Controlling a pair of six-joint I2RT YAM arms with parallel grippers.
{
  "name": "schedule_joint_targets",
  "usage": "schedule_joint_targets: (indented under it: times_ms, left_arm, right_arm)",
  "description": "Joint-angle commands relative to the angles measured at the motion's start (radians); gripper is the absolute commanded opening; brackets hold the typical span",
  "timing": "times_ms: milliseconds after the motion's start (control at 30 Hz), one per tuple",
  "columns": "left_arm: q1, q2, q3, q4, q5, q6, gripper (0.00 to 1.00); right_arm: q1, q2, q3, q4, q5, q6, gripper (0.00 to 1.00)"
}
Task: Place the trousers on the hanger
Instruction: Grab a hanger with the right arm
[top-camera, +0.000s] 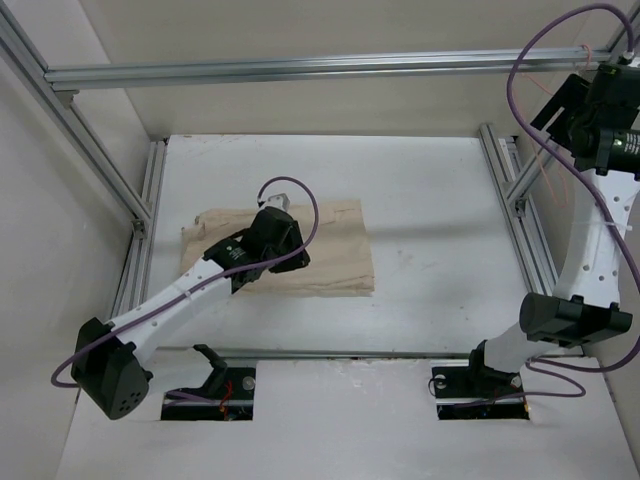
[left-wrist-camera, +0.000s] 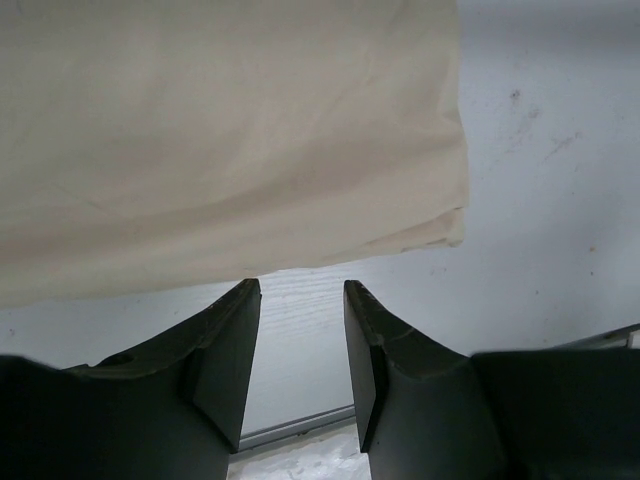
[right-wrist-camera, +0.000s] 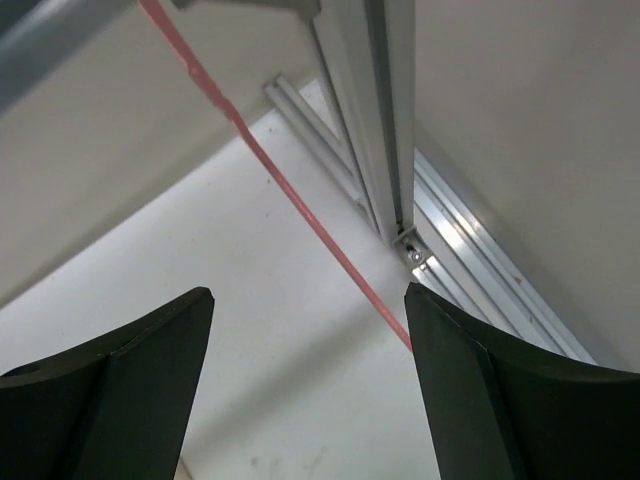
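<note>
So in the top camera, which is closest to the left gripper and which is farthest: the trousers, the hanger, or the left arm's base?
1. The trousers: right at the left gripper, in the middle of the table.
2. The left arm's base: at the near edge, on the left.
3. The hanger: far off on the right side, up by the right arm.

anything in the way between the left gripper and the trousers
Nothing visible. The left gripper sits with jaws apart above the trousers, with only air between them.
</note>
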Motion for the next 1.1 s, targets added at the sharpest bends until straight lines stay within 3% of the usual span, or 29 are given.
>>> schedule_joint_targets:
  times_ms: [0,367,733,833,967,1067]
  left_arm:
    - [0.015,0.010,-0.003,0.048,0.041,0.022,0.37]
    - [0.035,0.031,0.007,0.060,0.064,0.036,0.37]
    - [0.046,0.063,0.011,0.087,0.082,0.036,0.37]
    - [0.057,0.068,0.011,0.088,0.091,0.036,0.37]
    - [0.063,0.068,0.007,0.088,0.091,0.036,0.37]
    - [0.063,0.079,0.011,0.090,0.091,0.033,0.37]
  right_arm:
    - [-0.002,-0.008,-0.021,0.019,-0.054,-0.020,0.82]
    - [0.000,0.001,-0.104,0.113,0.079,-0.051,0.77]
    - [-0.016,0.022,-0.097,0.111,0.056,-0.058,0.80]
    - [0.001,0.036,-0.121,0.126,0.036,-0.043,0.73]
    - [-0.003,0.025,-0.140,0.186,-0.010,-0.029,0.39]
    - [-0.003,-0.025,-0.176,0.276,-0.043,-0.031,0.22]
